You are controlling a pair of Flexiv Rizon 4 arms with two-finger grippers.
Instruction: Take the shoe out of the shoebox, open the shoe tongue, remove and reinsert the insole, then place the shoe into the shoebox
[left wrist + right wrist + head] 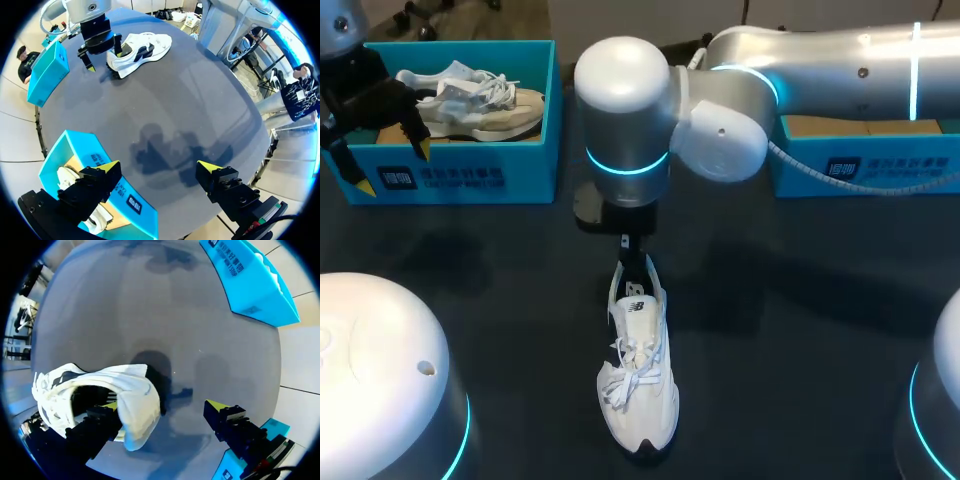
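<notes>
Lying on its sole mid-table: white shoe [640, 380], outside both boxes, toe toward the near edge of the table [800, 320].
Right gripper [162, 405] at the heel, jaws wide; one finger sits inside the shoe's opening, the other over bare table. Left gripper [157, 167] wide open, holding nothing, above the front wall of the blue shoebox [470, 175] by the far left edge; second shoe [480, 100] inside. Another shoebox [880, 170] at the far right edge.
</notes>
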